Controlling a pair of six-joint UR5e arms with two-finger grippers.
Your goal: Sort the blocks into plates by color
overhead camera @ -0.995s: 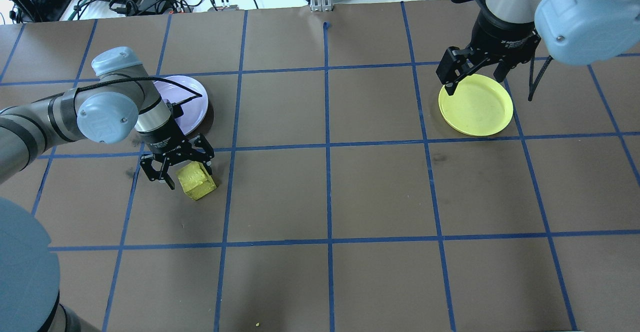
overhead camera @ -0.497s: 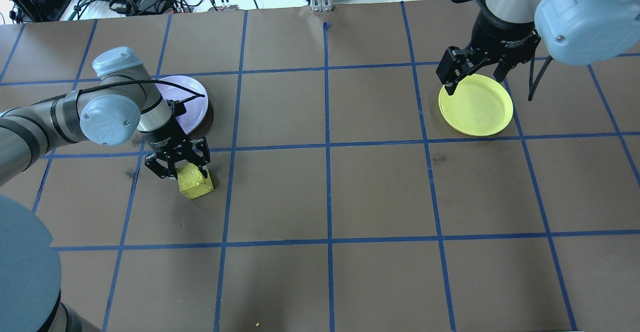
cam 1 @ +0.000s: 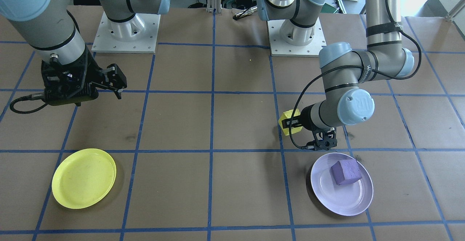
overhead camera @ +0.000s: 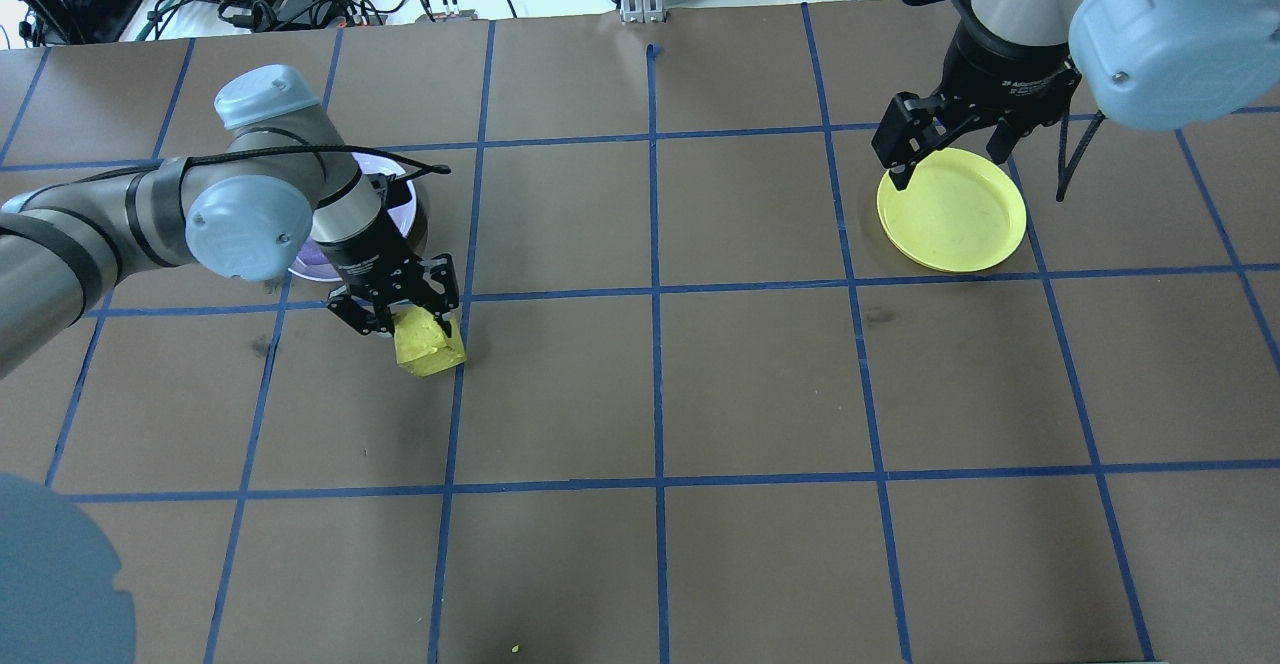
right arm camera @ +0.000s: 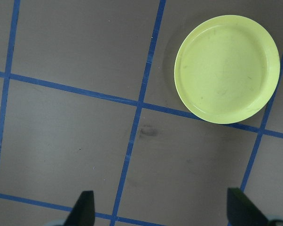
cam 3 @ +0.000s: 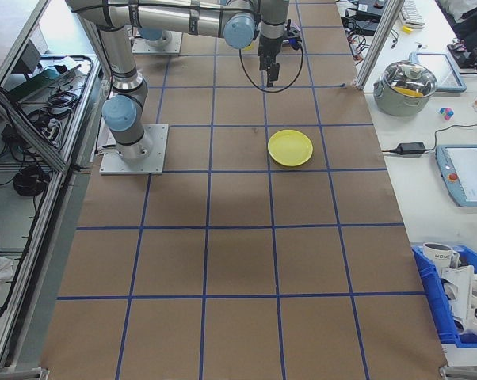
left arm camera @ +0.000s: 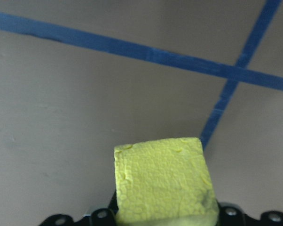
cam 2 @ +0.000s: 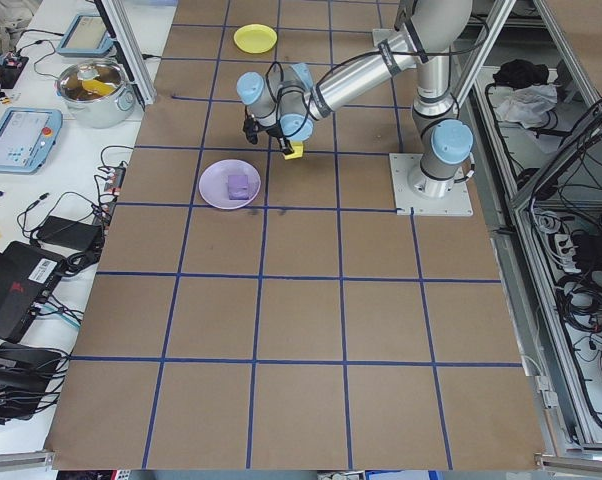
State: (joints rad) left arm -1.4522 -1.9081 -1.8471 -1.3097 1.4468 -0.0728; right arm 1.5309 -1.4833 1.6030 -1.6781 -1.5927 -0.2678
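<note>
Gripping the yellow block (overhead camera: 428,349) in my left end effector (overhead camera: 400,319), I held it at the left of the overhead frame, over the brown worktop (overhead camera: 640,384) beside a blue tape line (left arm camera: 226,101). Just behind it lay the lavender plate (cam 1: 341,183), with the purple block (cam 1: 345,172) resting inside, at the lower right of the front-facing frame. My right end effector (overhead camera: 950,149) hung with its fingers spread apart, holding nothing, above the far edge of the yellow plate (overhead camera: 952,211) at the upper right of the overhead frame.
</note>
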